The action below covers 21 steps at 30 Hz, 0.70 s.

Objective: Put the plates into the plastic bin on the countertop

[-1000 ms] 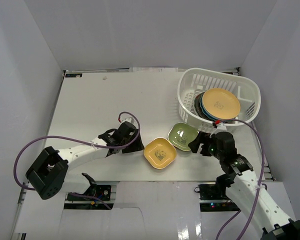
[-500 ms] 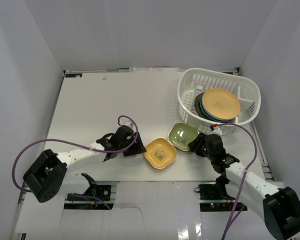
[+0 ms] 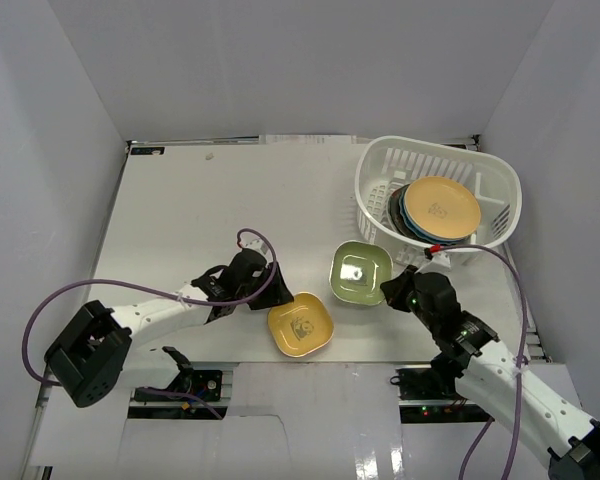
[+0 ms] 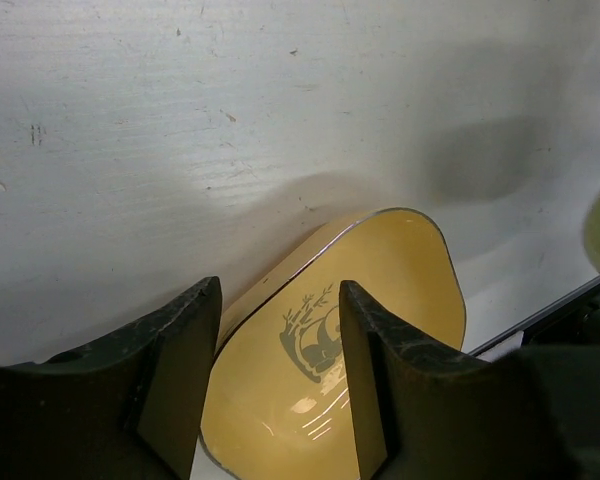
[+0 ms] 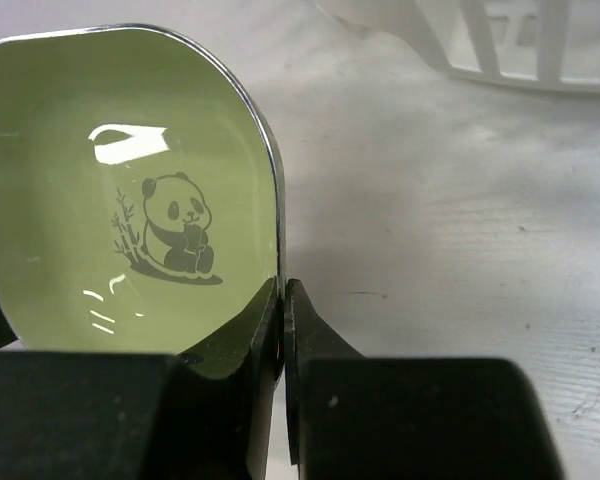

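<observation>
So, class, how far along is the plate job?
Done: a stack topped by the round yellow plate sits in the plastic bin. In hand: the right fingers pinch the rim of the green plate. Remaining: the square yellow plate, ungripped between the open left fingers.

The green plate (image 5: 100, 120) nipped in the black right fingers (image 5: 245, 335) carries a grey panda with bamboo. The yellow plate (image 4: 390, 290) beyond the black left fingers (image 4: 175, 370) bears a grey print. The bench (image 4: 280, 100) is white.
</observation>
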{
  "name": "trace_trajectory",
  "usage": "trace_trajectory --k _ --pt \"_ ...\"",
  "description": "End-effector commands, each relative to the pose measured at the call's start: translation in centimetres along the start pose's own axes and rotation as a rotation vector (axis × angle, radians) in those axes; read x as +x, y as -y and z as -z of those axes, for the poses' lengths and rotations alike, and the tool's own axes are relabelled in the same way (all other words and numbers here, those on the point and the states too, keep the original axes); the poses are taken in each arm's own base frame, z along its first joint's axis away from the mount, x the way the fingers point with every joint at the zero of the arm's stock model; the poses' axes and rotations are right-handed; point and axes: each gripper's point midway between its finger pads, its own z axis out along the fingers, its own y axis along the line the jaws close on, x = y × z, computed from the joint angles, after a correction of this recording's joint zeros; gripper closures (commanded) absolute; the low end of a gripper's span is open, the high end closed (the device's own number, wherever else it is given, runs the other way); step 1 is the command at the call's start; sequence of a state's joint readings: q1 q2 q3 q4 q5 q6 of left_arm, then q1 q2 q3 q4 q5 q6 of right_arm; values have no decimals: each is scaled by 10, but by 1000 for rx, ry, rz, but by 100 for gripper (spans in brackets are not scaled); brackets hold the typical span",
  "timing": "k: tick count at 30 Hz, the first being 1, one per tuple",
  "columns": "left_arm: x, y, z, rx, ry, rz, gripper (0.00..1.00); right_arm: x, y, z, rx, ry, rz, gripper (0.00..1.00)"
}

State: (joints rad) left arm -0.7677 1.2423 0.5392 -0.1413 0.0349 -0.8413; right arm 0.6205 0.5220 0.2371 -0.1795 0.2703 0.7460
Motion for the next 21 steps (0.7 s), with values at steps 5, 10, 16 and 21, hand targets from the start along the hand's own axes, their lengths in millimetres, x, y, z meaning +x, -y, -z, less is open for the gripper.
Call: trace_trajectory --k 5,10,16,21 --pt "-3 8 -1 24 -11 -56 46 -118 -80 48 -121 226 145 92" --pt "5 1 -1 -1 -62 -125 46 -215 -66 62 187 459 275 92" --pt "0 -2 -3 -28 -56 -159 65 -281 -8 33 338 441 207 92" --pt "-7 -4 -3 -53 -32 -177 95 -265 66 -7 395 324 60 92"
